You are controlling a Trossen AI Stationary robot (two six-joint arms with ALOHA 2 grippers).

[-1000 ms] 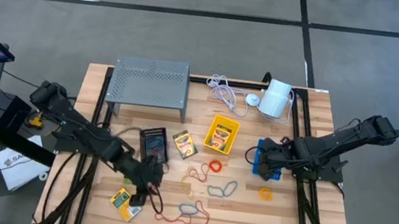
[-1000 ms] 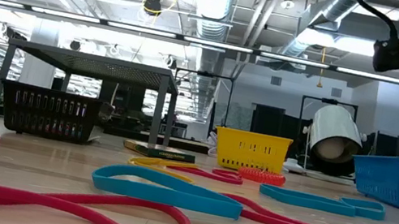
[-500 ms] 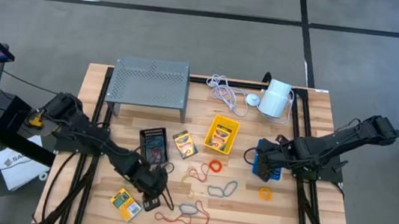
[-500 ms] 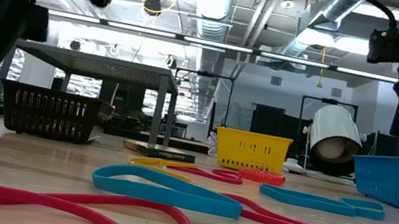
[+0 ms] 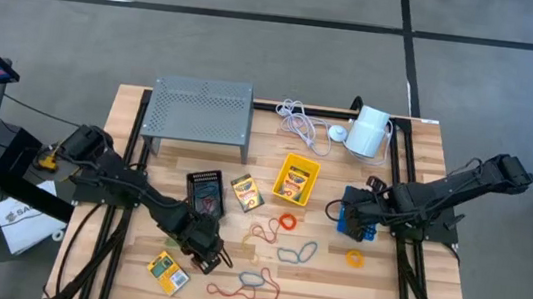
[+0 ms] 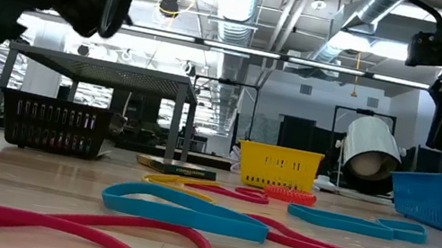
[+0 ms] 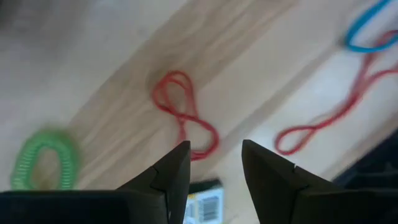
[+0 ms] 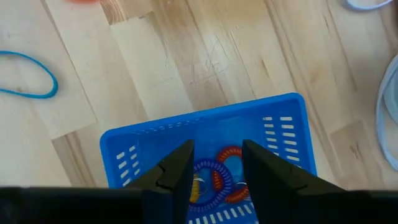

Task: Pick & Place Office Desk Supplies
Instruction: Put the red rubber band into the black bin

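My left claw (image 5: 217,260) hangs low over the front of the tabletop (image 5: 402,286), its fingers (image 7: 171,177) parted with nothing between them. In the left wrist view a red band (image 7: 184,115) twisted into a figure eight lies just ahead of the tips, a green coil (image 7: 45,160) to one side of it, and a corner of a crayon box (image 7: 204,202) shows between the fingers. I cannot tell whether the tips touch the wood.

My right claw (image 5: 348,211) sits over the blue bin (image 5: 343,219) near the right edge, fingers (image 8: 174,171) apart and holding nothing. Through the right wrist view I see coiled bands (image 8: 221,177) lying inside the bin, red, blue and orange.

Left to right from above, I count three bins: black (image 5: 205,192), yellow (image 5: 296,177) and blue. I count three crayon boxes: one at the front left (image 5: 167,274), one (image 5: 245,192) between the black and yellow bins, one (image 5: 292,181) inside the yellow bin.

Loose bands lie in the middle of the tabletop: a long red loop (image 5: 260,295) at the front, a grey-blue loop (image 5: 252,280) on it, a tangle of red and orange (image 5: 263,231), an orange ring (image 5: 287,221), a blue loop (image 5: 299,251), and an orange coil (image 5: 355,257) by the blue bin. Their exact number I cannot tell.
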